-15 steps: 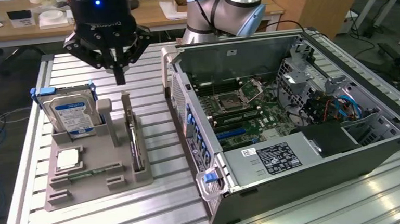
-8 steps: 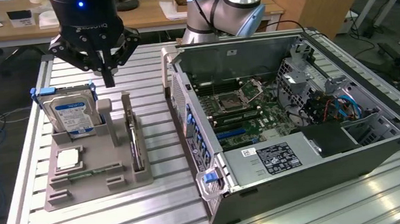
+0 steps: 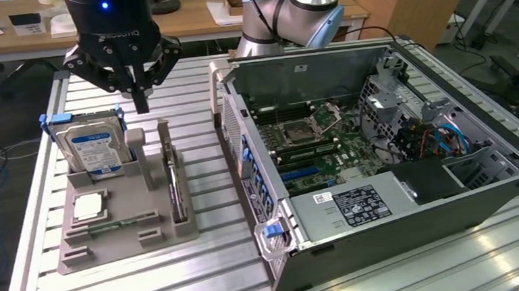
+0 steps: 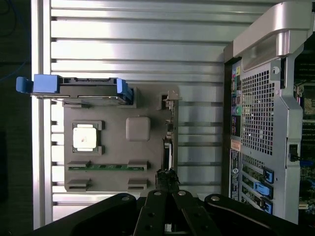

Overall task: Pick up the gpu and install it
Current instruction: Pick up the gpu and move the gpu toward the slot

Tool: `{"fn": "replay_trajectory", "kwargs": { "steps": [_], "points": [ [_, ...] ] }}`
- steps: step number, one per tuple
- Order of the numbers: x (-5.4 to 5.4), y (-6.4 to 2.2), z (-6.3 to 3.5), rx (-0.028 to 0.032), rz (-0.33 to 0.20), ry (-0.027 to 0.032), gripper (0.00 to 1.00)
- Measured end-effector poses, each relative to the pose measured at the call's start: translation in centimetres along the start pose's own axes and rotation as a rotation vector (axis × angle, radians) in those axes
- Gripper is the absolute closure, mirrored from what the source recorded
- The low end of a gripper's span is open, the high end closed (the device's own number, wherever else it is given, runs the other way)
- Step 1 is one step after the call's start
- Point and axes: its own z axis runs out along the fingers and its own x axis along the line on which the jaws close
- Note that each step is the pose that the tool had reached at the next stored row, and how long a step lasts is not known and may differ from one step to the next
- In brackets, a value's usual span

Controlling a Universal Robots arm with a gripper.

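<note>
exterior view: the gpu (image 3: 177, 188) is seen standing on its long edge in a slot along the side of the grey holder (image 3: 148, 230) that faces the computer case (image 3: 479, 196); it is not held and not yet installed. on the same holder a silver hard drive (image 3: 93, 149) with blue rails is stood upright at the far end, to the exterior view's left of the card. a square processor chip (image 3: 87, 207) laid flat and a narrow green memory stick (image 3: 111, 227) stood on its long edge are nearer the camera. the gripper (image 3: 140, 102) is seen hovering above the far end of the holder, between the hard drive and the gpu, its fingers clenched together with nothing grasped. in the wrist view the card's dark end is seen just beyond the closed fingers. the holder and the open case, its motherboard (image 3: 309, 132) exposed, are set side by side on the slatted metal table (image 3: 222, 269).
</note>
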Motion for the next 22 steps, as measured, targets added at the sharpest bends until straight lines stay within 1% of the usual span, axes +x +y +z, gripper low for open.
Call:
{"fn": "replay_trajectory", "kwargs": {
  "steps": [6, 7, 8, 9, 10, 11, 12, 13, 15, 16, 17, 19, 20, 22],
  "points": [
    [0.0, 0.0, 0.0, -0.0001, 0.0, -0.0001, 0.89],
    [0.0, 0.0, 0.0, 0.0, 0.0, -0.0001, 0.83],
    [0.0, 0.0, 0.0, -0.0001, 0.0, 0.0, 0.83],
    [0.0, 0.0, 0.0, 0.0, 0.0, 0.0, 0.76],
    [0.0, 0.0, 0.0, 0.0, 0.0, 0.0, 0.76],
    [0.0, 0.0, 0.0, 0.0, 0.0, 0.0, 0.71],
    [0.0, 0.0, 0.0, 0.0, 0.0, 0.0, 0.59],
    [0.0, 0.0, 0.0, 0.0, 0.0, 0.0, 0.59],
    [0.0, 0.0, 0.0, -0.0001, 0.0, 0.0, 0.47],
    [0.0, 0.0, 0.0, 0.0001, 0.0, 0.0, 0.47],
    [0.01, 0.07, 0.06, 0.0012, 0.0, 0.0001, 0.42],
    [0.02, 0.24, 0.39, 0.0019, 0.001, 0.0, 0.42],
    [0.01, 0.23, 0.59, 0.0018, 0.004, -0.0005, 0.35],
    [0.01, 0.22, 0.93, 0.0022, 0.012, -0.0005, 0.35]
  ]
}}
